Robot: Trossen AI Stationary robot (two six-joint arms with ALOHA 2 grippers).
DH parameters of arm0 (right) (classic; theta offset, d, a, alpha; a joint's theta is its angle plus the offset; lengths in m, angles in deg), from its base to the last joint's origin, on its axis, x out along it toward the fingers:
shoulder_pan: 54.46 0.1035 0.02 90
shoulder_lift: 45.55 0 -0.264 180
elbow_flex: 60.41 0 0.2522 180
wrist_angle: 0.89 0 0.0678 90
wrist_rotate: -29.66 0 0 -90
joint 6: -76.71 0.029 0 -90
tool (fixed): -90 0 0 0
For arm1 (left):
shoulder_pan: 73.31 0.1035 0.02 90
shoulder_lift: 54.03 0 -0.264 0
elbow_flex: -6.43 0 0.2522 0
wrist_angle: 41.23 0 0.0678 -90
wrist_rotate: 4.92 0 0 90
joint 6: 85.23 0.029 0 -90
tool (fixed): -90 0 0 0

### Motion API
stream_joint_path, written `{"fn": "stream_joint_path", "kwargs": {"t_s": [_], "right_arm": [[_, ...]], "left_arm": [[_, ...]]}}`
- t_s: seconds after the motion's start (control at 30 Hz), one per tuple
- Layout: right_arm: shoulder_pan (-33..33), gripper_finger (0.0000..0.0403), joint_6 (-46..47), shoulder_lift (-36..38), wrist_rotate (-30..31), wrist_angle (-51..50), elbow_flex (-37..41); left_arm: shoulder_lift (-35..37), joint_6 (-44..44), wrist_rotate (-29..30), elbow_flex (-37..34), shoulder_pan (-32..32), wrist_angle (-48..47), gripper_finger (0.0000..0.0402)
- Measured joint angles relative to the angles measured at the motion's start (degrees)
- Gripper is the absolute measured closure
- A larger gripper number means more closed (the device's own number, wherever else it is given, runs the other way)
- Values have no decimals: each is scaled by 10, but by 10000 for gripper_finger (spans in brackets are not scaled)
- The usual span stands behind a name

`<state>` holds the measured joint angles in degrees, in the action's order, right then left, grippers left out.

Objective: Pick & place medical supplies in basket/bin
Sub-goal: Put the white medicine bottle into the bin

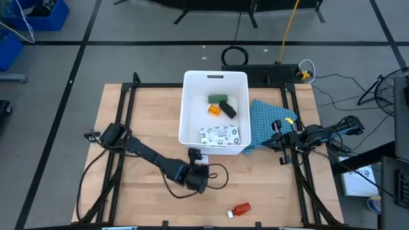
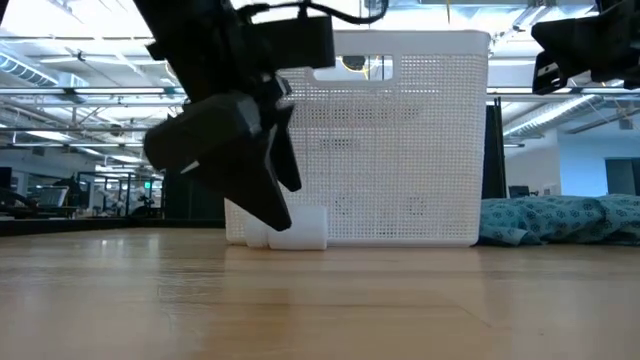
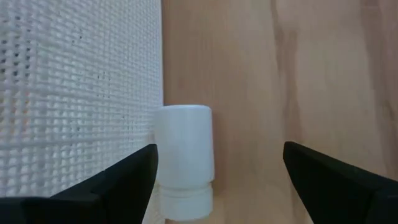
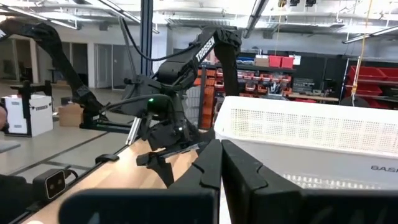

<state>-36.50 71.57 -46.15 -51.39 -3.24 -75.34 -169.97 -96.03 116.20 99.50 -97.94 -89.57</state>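
The white bin [image 1: 192, 128] holds the green block [image 1: 218, 98], the black block [image 1: 229, 110], the orange-and-white vial [image 1: 213, 109] and the white printed packet [image 1: 219, 135]. A small white bottle [image 3: 183, 155] lies on its side on the table against the bin's near wall [image 2: 400, 150]. My left gripper [image 3: 217, 171] is open and low over the table, with one finger on each side of this bottle [image 2: 298, 228], touching nothing. The red white-capped bottle [image 1: 240, 209] lies near the table's near edge. My right gripper [image 4: 221, 165] is shut and hovers by the blue cloth [image 1: 265, 121], right of the bin.
The blue patterned cloth [image 2: 560, 220] lies crumpled against the bin's right side. A loop of black cable [image 1: 217, 176] lies beside the left wrist. Bare wood stretches between the bin and the near edge, and to the bin's left.
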Motion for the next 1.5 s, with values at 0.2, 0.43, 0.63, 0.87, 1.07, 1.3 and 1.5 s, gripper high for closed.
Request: {"fn": "stream_joint_path", "kwargs": {"t_s": [0.2, 0.43, 0.63, 0.87, 1.07, 1.3, 1.5], "right_arm": [[0, 403, 0, 0, 0, -1, 0], [0, 403, -2, 0, 0, -2, 0], [0, 403, -2, 0, 0, -5, 0], [0, 403, -2, 0, 0, -6, 0], [0, 403, -1, 0, 0, -6, 0], [0, 403, -1, 0, 0, -7, 0], [0, 403, -1, 0, 0, -9, 0]], "left_arm": [[-4, 1, -26, 0, 19, 3, 50], [-24, 8, -48, 1, 36, 14, 51], [-44, 16, -87, 3, 44, 24, 89], [-39, 25, -117, 2, 39, 26, 204], [-40, 38, -165, 1, 30, 25, 292], [-20, 30, -155, -2, -2, 23, 302], [23, -27, -131, -1, -16, -34, 274]]}}
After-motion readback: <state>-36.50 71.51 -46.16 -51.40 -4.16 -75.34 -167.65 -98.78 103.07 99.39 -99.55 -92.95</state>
